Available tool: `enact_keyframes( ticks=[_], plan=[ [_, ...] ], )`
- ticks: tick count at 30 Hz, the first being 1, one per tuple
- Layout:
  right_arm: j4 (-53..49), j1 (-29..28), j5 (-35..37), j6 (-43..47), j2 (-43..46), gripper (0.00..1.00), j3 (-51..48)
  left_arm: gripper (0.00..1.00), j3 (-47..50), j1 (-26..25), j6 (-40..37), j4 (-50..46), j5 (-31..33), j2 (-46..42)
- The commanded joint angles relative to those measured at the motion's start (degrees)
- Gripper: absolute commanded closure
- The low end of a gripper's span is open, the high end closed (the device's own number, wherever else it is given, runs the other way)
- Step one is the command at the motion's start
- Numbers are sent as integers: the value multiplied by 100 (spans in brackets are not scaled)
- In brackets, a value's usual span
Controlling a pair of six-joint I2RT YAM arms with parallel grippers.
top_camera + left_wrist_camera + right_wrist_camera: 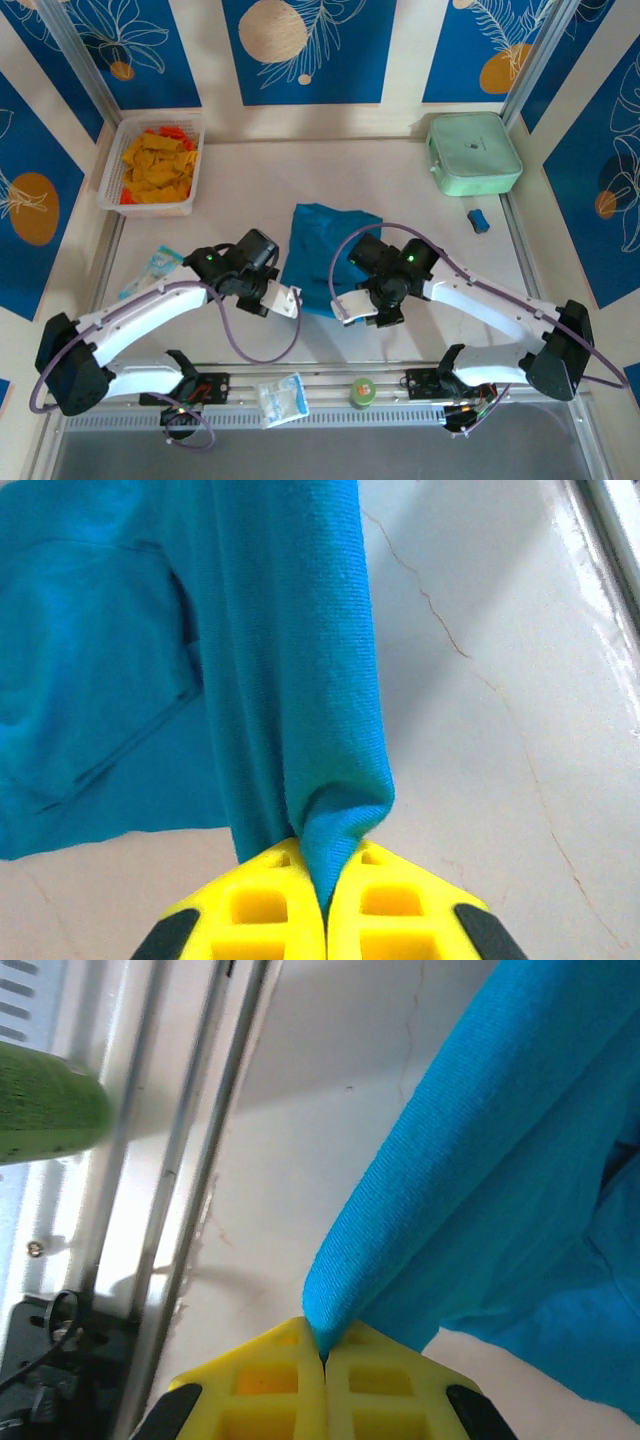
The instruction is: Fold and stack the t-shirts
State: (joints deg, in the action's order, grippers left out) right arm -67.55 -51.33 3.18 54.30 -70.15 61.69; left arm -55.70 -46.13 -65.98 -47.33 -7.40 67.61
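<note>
Holding the shirt mid-frame right now, I've got the left gripper and right gripper both clamped on its folds.

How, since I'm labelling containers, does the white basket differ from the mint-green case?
The white basket is open-topped with slotted walls and holds orange and yellow pieces; the mint-green case is closed and smooth-lidded. The basket sits at the table's far left corner, the case at its far right. Both are boxy with rounded corners.
</note>
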Motion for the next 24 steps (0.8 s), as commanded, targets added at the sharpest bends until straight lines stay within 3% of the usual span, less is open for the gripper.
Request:
enact_keyframes(
  ticks=[1, 11, 24],
  plan=[
    [-891, 15, -171, -210, 116, 100, 189, 100, -407, 8, 32, -663, 315, -278],
    [-735, 1052, -423, 450, -243, 100, 756, 100, -1448, 148, -277, -549, 305, 542],
    [-504, 2561, -1391, 1342, -2248, 100, 1813, 100, -2875, 1178, -693, -514, -92, 2520]
  ],
)
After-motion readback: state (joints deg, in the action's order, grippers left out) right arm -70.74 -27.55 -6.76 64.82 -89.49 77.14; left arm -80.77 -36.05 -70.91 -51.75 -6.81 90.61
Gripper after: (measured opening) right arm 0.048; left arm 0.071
